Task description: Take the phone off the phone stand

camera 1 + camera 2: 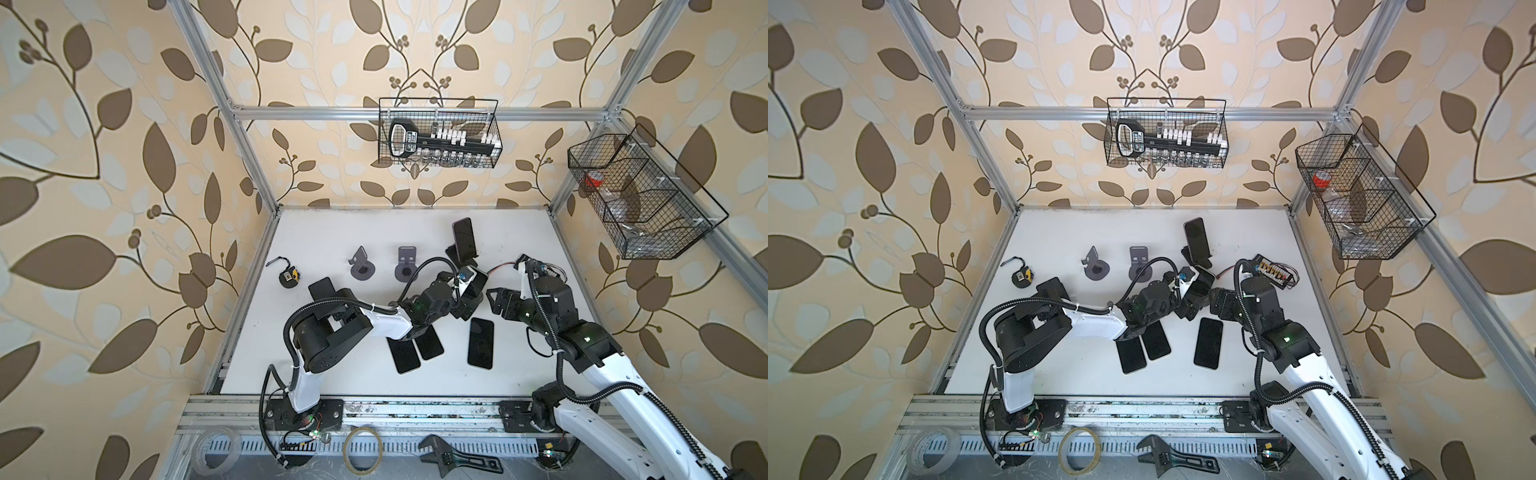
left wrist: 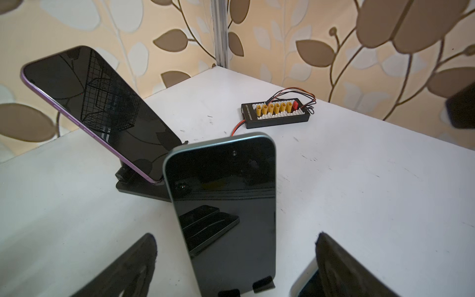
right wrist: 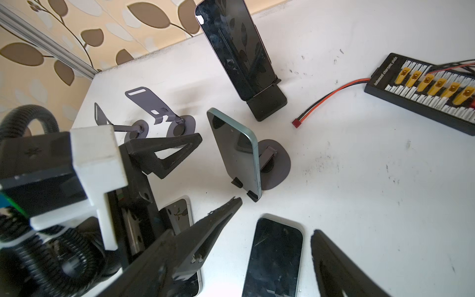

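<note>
The white worktop (image 1: 332, 232) carries everything. Read it as a clock in both top views, with the far wall at 12.

The left gripper (image 2: 236, 237) sits just right of centre. Its jaws stand wide open on either side of the green-edged phone (image 2: 223, 205) and do not touch it. That phone leans upright, screen dark, on the round-based phone stand (image 3: 277, 164), with its lower edge in the stand's two hooks.

At 3 o'clock from the phone, the right gripper (image 3: 277, 217) hovers with its jaws apart, gripping nothing.

At 12 o'clock a purple-edged phone (image 1: 464, 239) rests on a black folding stand (image 3: 267, 102). One flat phone (image 1: 481, 343) lies at 6 o'clock and two further flat phones (image 1: 405, 353) at 7.

Two empty grey stands (image 1: 361, 266) are at 10, a charging board (image 1: 1273, 270) at 2 and a tape measure (image 1: 289, 277) at 9.
</note>
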Action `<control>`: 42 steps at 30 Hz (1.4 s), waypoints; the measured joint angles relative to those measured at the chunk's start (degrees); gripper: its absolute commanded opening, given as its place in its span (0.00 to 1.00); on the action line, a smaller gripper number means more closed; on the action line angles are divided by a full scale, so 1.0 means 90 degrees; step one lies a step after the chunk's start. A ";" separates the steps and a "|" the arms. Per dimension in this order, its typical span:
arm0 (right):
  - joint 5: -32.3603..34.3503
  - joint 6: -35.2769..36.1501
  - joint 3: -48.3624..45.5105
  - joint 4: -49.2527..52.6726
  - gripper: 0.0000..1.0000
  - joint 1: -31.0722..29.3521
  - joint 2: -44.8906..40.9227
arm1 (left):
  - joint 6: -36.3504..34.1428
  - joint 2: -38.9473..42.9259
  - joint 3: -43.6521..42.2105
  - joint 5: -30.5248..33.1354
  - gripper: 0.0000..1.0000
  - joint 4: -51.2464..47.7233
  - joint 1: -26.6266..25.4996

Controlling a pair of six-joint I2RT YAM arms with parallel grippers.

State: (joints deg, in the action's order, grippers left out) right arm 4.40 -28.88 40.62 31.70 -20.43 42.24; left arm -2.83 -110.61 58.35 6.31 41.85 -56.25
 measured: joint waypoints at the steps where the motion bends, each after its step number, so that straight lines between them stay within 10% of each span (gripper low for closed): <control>1: 0.0015 0.0005 0.0000 -0.0007 0.85 -0.0010 0.0000 | 0.0000 -0.0005 0.0010 0.0005 0.96 0.0000 -0.0007; 26: 0.0340 0.0046 -0.0044 -0.0090 0.92 -0.0041 0.0000 | 0.0068 -0.0464 0.0449 0.0364 0.93 0.0068 -0.0095; 42: 0.0469 -0.0410 -0.0352 -0.0733 0.68 0.0493 0.1149 | 0.0017 -0.0593 0.0554 0.0423 0.90 0.0279 -0.0131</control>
State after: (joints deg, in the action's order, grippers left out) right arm 8.62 -32.58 37.45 25.10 -15.99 52.58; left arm -2.68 -115.94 63.33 10.11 44.36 -57.43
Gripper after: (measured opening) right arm 0.686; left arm 0.905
